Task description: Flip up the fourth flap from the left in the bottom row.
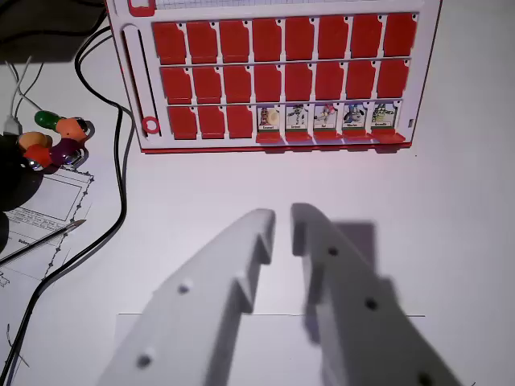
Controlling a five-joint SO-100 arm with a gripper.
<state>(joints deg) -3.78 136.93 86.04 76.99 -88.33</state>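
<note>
We are looking down from the wrist camera at a red game board lying on a white worktop. The board is carrying three rows of eight red flaps each. In the top and middle rows every flap is lying flat and red. In the bottom row, the three flaps nearest the board's left edge are lying flat, while the remaining five are showing small picture cards with figures on them.

The fourth flap from the left in the bottom row is showing a card with a pale figure, so we are judging that it is already standing up and that the asked-for flip appears to be done. Nothing seems to be left except pulling clear, though we cannot tell from this view how firmly the flap is standing.

Our gripper is hovering below the board, well apart from its lower edge and roughly under the fourth flap. Its white jaws are standing slightly spread with a narrow gap between the tips, and they are holding nothing.

To the left of the board, a black cable is curving across the worktop, a cluster of coloured beads is resting beside it, and a printed sheet of paper is lying below them.
</note>
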